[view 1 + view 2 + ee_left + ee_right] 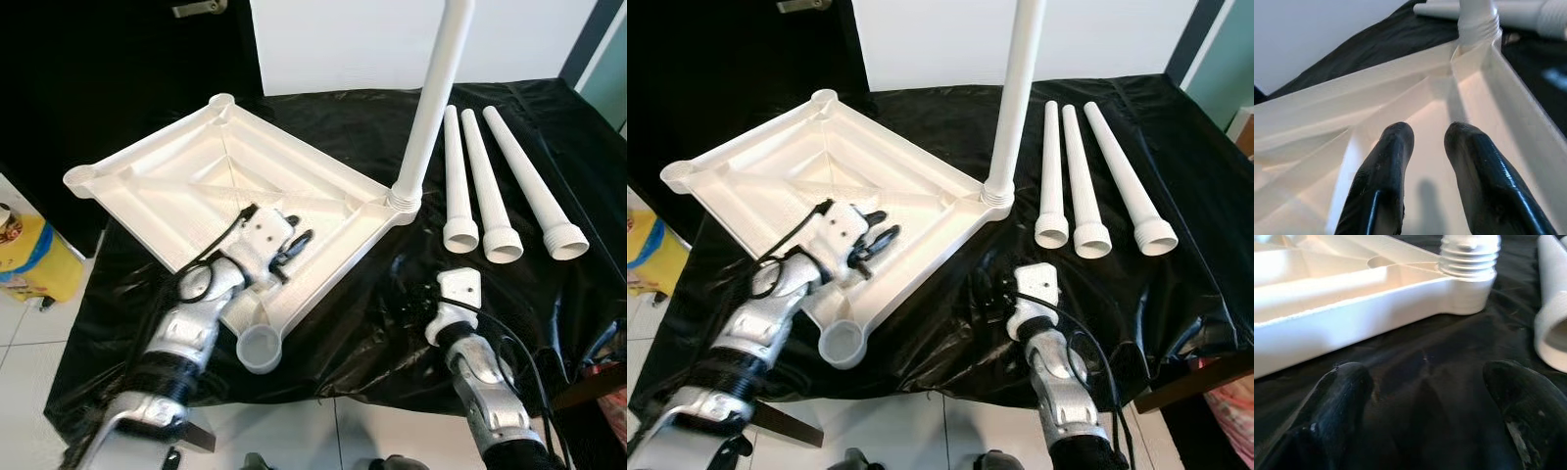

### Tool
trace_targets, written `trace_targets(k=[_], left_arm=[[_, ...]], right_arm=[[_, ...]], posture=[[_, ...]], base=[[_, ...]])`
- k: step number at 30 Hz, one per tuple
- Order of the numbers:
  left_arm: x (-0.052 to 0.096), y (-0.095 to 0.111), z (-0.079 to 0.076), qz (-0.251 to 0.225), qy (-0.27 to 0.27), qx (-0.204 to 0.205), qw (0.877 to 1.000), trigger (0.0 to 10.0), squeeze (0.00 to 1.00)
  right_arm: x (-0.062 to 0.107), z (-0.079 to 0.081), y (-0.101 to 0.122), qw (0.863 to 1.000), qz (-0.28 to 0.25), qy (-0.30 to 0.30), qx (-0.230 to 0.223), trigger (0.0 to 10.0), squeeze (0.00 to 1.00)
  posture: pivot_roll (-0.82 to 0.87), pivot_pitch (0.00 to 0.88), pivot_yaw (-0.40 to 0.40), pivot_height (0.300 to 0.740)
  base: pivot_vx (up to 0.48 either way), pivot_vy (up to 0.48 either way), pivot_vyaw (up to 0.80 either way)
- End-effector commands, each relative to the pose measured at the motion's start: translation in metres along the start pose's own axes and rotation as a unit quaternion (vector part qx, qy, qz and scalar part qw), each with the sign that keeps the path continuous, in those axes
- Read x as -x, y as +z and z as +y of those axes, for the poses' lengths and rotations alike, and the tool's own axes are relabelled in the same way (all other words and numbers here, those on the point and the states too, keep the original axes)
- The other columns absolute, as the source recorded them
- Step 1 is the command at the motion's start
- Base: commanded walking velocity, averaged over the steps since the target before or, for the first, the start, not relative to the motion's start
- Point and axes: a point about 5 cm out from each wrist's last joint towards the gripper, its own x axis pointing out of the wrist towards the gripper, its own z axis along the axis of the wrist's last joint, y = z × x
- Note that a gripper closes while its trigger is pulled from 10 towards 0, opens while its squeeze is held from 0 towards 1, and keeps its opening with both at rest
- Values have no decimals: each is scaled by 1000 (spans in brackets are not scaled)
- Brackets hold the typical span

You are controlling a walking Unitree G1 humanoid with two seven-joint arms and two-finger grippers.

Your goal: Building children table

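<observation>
Left gripper (299, 242) over upturned tabletop (176, 171), fingers (1386, 161) seemingly slightly parted.

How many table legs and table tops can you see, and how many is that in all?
Table tops: 1, upside down
Legs standing in a corner of the top: 1
Legs lying on the black sheet: 3
Total: 5 white pieces

We see a black plastic sheet (343, 323) covering the work surface, a yellow container (29, 259) on the pale tiled floor (24, 323) at the left, and a white wall (353, 39) behind.
</observation>
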Motion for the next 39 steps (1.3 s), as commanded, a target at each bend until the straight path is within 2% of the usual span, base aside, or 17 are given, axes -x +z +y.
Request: trace_targets(k=[1,5,8,9,11,12,14,15,16,17,18,19,22,24,31,39], left_arm=[[11,-4,4,7,6,-12,1000,10000,0],[32,-3,3,-1,-20,-26,999,10000,0],[32,-3,3,-1,-20,-26,999,10000,0],[38,-2,3,-6,-25,-28,999,10000,0],[38,-2,3,-6,-25,-28,999,10000,0],[46,-1,2,-4,-47,-23,999,10000,0],[46,-1,2,-4,-47,-23,999,10000,0],[54,-3,1,7,-68,-22,997,10000,0],[54,-3,1,7,-68,-22,997,10000,0],[64,-6,-3,29,-101,-23,994,10000,0],[64,-6,-3,29,-101,-23,994,10000,0],[71,-9,-8,49,-131,-23,990,10000,0],[78,-11,-14,71,-161,-25,984,10000,0],[78,-11,-14,71,-161,-25,984,10000,0],[84,-17,-30,114,-209,-46,970,10000,0],[80,-16,-34,116,-212,-39,970,10000,0]], right_arm=[[-1,3,-5,1000,16,8,9,10000,0],[-5,5,-3,1000,11,15,25,10000,0],[-5,5,-3,1000,11,15,25,10000,0],[-6,3,-3,999,14,8,29,10000,0],[-6,3,-3,999,14,8,29,10000,0],[-10,0,-4,999,19,-4,30,10000,0],[-10,0,-4,999,19,-4,30,10000,0],[-15,-1,-3,999,25,-16,31,10000,0],[-15,-1,-3,999,25,-16,31,10000,0],[-23,-1,-2,999,34,-28,30,10000,0],[-23,-1,-2,999,34,-28,30,10000,0],[-29,1,-1,998,40,-34,28,10000,0],[-37,4,1,998,46,-37,28,10000,0],[-37,4,1,998,46,-37,28,10000,0],[-46,10,2,997,54,-33,33,10000,0],[-55,12,4,997,55,-29,40,10000,0]], posture=[[-37,44,-15,740],[-31,39,-20,740],[-31,39,-20,740],[-26,37,-22,740],[-26,37,-22,740],[-14,34,-26,740],[-14,34,-26,740],[-7,32,-29,740],[-7,32,-29,740],[-1,29,-33,740],[-1,29,-33,740],[2,27,-36,740],[6,25,-39,740],[6,25,-39,740],[11,35,-42,740],[14,44,-39,740]], base=[[0,0,0],[0,0,0],[0,0,0],[0,0,0],[0,0,0],[0,0,0],[0,0,0],[0,0,0],[0,0,0],[0,0,0],[0,0,0],[0,0,0],[0,0,0],[0,0,0],[0,0,0],[0,0,0]])
